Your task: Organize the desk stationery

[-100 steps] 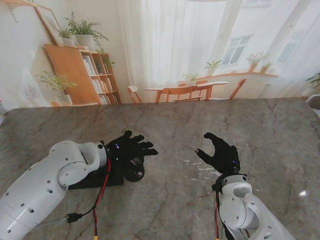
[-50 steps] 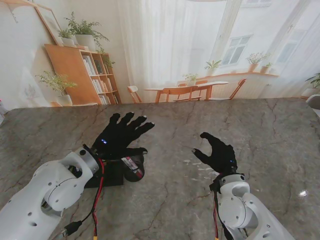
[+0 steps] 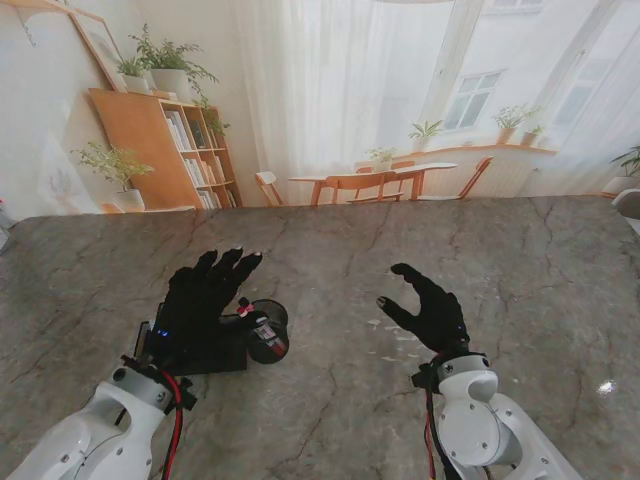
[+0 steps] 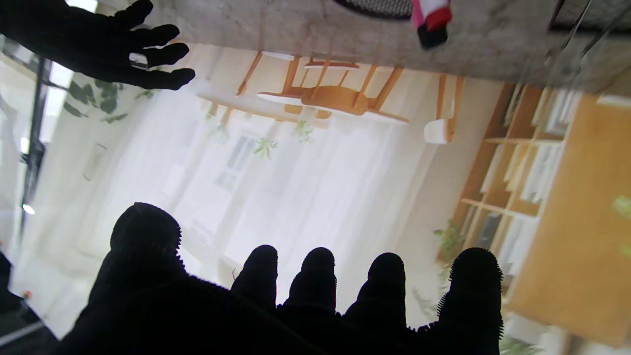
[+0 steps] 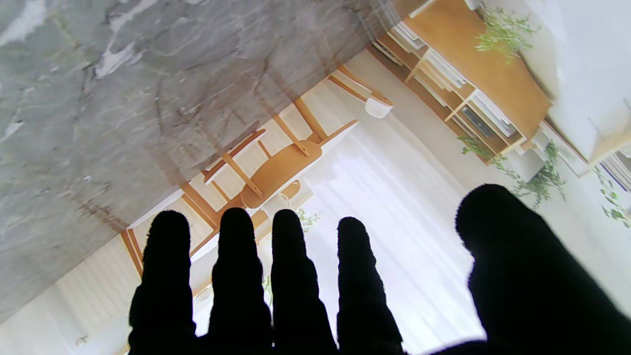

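Observation:
A black mesh pen holder (image 3: 268, 331) stands upright on the marble table (image 3: 540, 270), with a red and white pen-like item (image 3: 258, 322) sticking out of its mouth. Beside it, on my left, sits a flat black box (image 3: 225, 355). My left hand (image 3: 198, 303), gloved black, hovers over the box with fingers spread, holding nothing. The left wrist view shows the pen's red and black tip (image 4: 430, 19) and the holder's mesh rim (image 4: 379, 6). My right hand (image 3: 424, 309) hangs open above the table, to the right of the holder, also seen as a right hand (image 4: 103, 47).
The backdrop behind the table's far edge shows a bookshelf (image 3: 170, 150), plants, curtains and chairs. A red and black cable (image 3: 178, 425) runs along my left forearm. A bright glint (image 3: 606, 386) lies on the table at the near right.
My left hand has risen and turned. The right hand slid slightly nearer and left, staying open.

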Motion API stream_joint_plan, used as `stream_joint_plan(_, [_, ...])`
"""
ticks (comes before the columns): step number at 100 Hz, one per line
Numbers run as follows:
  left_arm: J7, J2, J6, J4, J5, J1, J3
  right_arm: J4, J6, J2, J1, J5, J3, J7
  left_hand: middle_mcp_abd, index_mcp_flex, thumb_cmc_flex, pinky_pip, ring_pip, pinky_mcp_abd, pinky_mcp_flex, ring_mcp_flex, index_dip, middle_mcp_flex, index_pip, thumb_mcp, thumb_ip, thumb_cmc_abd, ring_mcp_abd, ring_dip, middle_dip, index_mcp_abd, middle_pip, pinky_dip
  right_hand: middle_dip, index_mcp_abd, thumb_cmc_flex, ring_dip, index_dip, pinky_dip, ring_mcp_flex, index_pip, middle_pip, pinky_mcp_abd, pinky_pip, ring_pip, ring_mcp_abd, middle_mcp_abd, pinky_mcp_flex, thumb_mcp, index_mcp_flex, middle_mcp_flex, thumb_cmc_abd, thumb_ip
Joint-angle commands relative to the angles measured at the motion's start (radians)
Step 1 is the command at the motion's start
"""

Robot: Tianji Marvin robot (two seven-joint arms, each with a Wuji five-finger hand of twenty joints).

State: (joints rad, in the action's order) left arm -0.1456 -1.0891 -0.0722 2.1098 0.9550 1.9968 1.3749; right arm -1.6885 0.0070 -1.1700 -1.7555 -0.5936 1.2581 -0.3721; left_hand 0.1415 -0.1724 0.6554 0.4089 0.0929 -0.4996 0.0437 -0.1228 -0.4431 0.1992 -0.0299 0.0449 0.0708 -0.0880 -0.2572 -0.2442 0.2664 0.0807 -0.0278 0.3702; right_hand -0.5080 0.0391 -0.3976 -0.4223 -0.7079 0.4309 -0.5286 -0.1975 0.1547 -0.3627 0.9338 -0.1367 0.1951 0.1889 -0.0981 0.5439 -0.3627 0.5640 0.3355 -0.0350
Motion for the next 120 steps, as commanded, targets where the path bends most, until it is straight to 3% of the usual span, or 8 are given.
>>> stream_joint_plan(1, [-0.011, -0.013, 0.020, -0.017, -0.038, 0.037, -0.009, -0.021, -0.010, -0.007, -0.022, 0.019, -0.002, 0.008, -0.006, 0.037, -0.027, 0.028, -0.011, -0.025, -0.014, -0.014, -0.015, 0.019, -0.007, -0.007, -0.035, -0.043, 0.007, 0.004, -0.012, 0.011, 0.002, 0.025, 0.017, -0.028, 0.030, 0.016, 0.021, -0.022, 0.028, 0.014, -0.032, 0.022, -0.025, 0.023, -0.036, -0.026, 0.019, -0.021, 0.023, -0.019, -0.029, -0.001])
stream_joint_plan(15, [-0.061, -0.027, 0.067, -0.053, -0.114, 0.075, -0.025, -0.052, -0.015, -0.008, -0.064, 0.035, 0.003, 0.009, -0.011, 0.016, -0.014, 0.046, -0.010, -0.011, -0.028, -0.032, -0.022, 0.022, -0.012, -0.007, -0.034, -0.038, 0.014, 0.000, -0.013, 0.008, 0.004, 0.040, 0.016, -0.012, 0.033, 0.011, 0.020, -0.022, 0.013, 0.008, -0.023, 0.026, -0.026, 0.015, -0.037, -0.017, 0.004, -0.025, 0.017, -0.009, -0.058, -0.002])
stream_joint_plan(23, [-0.093, -0.036, 0.104, -0.081, -0.160, 0.085, -0.044, -0.063, -0.013, -0.008, -0.090, 0.036, 0.006, 0.005, -0.011, -0.003, 0.001, 0.064, -0.001, -0.001, -0.047, -0.058, -0.026, 0.038, -0.018, -0.009, -0.033, -0.032, 0.016, -0.007, -0.011, 0.010, -0.001, 0.053, -0.001, -0.008, 0.015, -0.018, 0.009, 0.016, -0.017, -0.011, -0.003, 0.028, 0.015, -0.015, -0.038, -0.013, -0.027, -0.039, 0.008, 0.008, -0.072, 0.002])
stream_joint_plan(35, [-0.152, -0.055, 0.143, -0.123, -0.238, 0.088, -0.072, -0.075, -0.009, -0.007, -0.123, 0.037, 0.012, 0.007, 0.011, -0.079, 0.052, 0.183, 0.038, 0.021, -0.103, -0.145, -0.055, 0.124, -0.051, -0.006, -0.030, -0.005, 0.018, -0.072, 0.027, 0.032, -0.030, 0.149, -0.032, -0.006, -0.015, -0.079, -0.002, 0.113, -0.057, -0.027, 0.014, 0.043, 0.111, -0.068, -0.042, -0.012, -0.087, -0.035, -0.005, 0.035, -0.059, 0.011])
stream_joint_plan(51, [-0.168, -0.065, 0.189, -0.158, -0.295, 0.087, -0.095, -0.087, 0.000, -0.006, -0.154, 0.035, 0.018, 0.009, 0.023, -0.180, 0.128, 0.287, 0.077, 0.048, -0.154, -0.224, -0.099, 0.214, -0.099, -0.005, -0.026, 0.024, 0.018, -0.136, 0.074, 0.054, -0.054, 0.216, -0.082, 0.002, -0.051, -0.200, -0.022, 0.253, -0.110, -0.051, 0.045, 0.065, 0.269, -0.265, -0.056, -0.016, -0.199, -0.014, -0.030, 0.082, -0.022, 0.018])
stream_joint_plan(71, [-0.169, -0.071, 0.233, -0.207, -0.335, 0.064, -0.123, -0.084, 0.014, -0.004, -0.168, 0.027, 0.013, 0.013, 0.043, -0.229, 0.171, 0.352, 0.103, 0.055, -0.182, -0.265, -0.119, 0.276, -0.114, -0.005, -0.023, 0.033, 0.009, -0.172, 0.102, 0.072, -0.073, 0.243, -0.123, 0.011, -0.078, -0.253, -0.040, 0.328, -0.133, -0.077, 0.076, 0.093, 0.421, -0.513, -0.078, -0.020, -0.327, -0.002, -0.073, 0.134, 0.000, 0.022])
stream_joint_plan(96, [-0.184, -0.073, 0.223, -0.212, -0.329, 0.074, -0.102, -0.071, 0.025, -0.004, -0.164, 0.029, 0.015, 0.012, 0.045, -0.229, 0.178, 0.364, 0.102, 0.055, -0.177, -0.264, -0.124, 0.278, -0.110, -0.002, -0.022, 0.032, 0.011, -0.182, 0.111, 0.074, -0.070, 0.243, -0.138, 0.014, -0.081, -0.263, -0.049, 0.338, -0.208, -0.092, 0.099, 0.088, 0.517, -0.610, -0.076, -0.017, -0.438, 0.001, -0.104, 0.177, 0.006, 0.025])
stream_joint_plan(120, [-0.173, -0.073, 0.199, -0.227, -0.344, 0.057, -0.089, -0.068, 0.002, 0.000, -0.177, 0.038, 0.033, 0.034, 0.043, -0.225, 0.176, 0.359, 0.097, 0.054, -0.172, -0.261, -0.125, 0.275, -0.107, -0.001, -0.022, 0.028, 0.013, -0.181, 0.113, 0.073, -0.068, 0.236, -0.121, 0.000, -0.070, -0.152, -0.049, 0.203, -0.174, -0.090, 0.074, -0.014, 0.334, -0.421, -0.054, -0.024, -0.314, 0.007, -0.108, 0.162, 0.012, 0.023])
